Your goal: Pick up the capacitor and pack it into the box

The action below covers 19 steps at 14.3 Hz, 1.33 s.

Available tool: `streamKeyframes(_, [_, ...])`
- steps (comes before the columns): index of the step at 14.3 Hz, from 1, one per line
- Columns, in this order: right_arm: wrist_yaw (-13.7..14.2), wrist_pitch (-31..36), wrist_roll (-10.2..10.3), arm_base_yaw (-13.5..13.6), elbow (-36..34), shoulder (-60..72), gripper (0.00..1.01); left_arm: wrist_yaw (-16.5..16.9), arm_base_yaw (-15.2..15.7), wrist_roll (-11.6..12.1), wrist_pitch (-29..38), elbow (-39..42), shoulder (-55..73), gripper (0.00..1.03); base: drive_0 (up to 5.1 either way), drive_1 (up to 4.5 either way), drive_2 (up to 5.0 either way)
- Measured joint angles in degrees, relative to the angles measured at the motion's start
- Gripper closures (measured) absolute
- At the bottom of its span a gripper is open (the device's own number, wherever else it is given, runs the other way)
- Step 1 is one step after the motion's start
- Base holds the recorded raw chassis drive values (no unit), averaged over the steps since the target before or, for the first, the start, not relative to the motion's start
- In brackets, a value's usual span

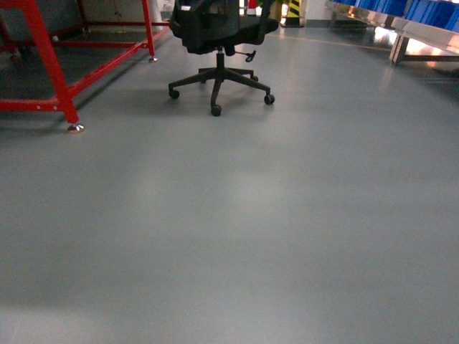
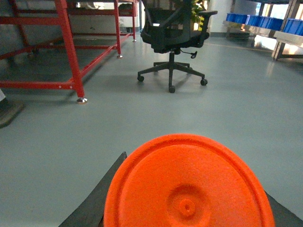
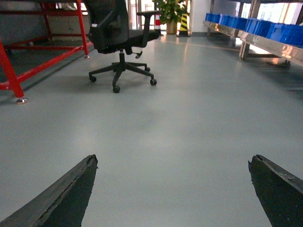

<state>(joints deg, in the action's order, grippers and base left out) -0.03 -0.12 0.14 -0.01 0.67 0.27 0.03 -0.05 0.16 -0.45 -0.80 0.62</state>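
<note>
The right claw (image 3: 173,189) stands wide open over bare grey floor (image 3: 189,132), its two dark fingers (image 3: 61,194) far apart at the lower corners of the right wrist view and nothing between them. The left claw (image 2: 189,208) carries a bright orange round plastic disc (image 2: 189,189) with a raised rim and a small centre boss — it fills the space between the dark fingers (image 2: 94,203), though whether they pinch it cannot be told. Ahead of both claws stands a black wheeled office chair (image 1: 219,43), with a red steel frame (image 1: 50,64) to its left and blue plastic bins (image 3: 265,28) on a shelf off to the right. The salmon-pink box appears in no view.
</note>
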Motion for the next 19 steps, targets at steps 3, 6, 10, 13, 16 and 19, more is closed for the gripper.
streamKeyframes(3, [0.0, -0.2, 0.0, 0.0, 0.0, 0.0, 0.03, 0.0, 0.0, 0.0, 0.2, 0.0, 0.0, 0.60, -4.9, 3.29, 1.5])
streamKeyframes(6, [0.0, 0.0, 0.0, 0.0, 0.0, 0.0, 0.03, 0.0, 0.0, 0.0, 0.1, 0.0, 0.0, 0.60, -4.9, 3.34, 1.5])
streamKeyframes(10, [0.0, -0.2, 0.0, 0.0, 0.0, 0.0, 0.03, 0.0, 0.0, 0.0, 0.2, 0.0, 0.0, 0.60, -4.9, 3.34, 1.5])
streamKeyframes(13, [0.0, 0.0, 0.0, 0.0, 0.0, 0.0, 0.03, -0.1, 0.0, 0.0, 0.0, 0.0, 0.0, 0.60, -4.8, 3.39, 1.6])
streamKeyframes(16, [0.0, 0.0, 0.0, 0.0, 0.0, 0.0, 0.03, 0.0, 0.0, 0.0, 0.1, 0.0, 0.0, 0.60, -4.8, 3.38, 1.6])
streamKeyframes(19, [0.0, -0.1, 0.0, 0.0, 0.0, 0.0, 0.03, 0.0, 0.0, 0.0, 0.0, 0.0, 0.0, 0.60, -4.8, 3.38, 1.6])
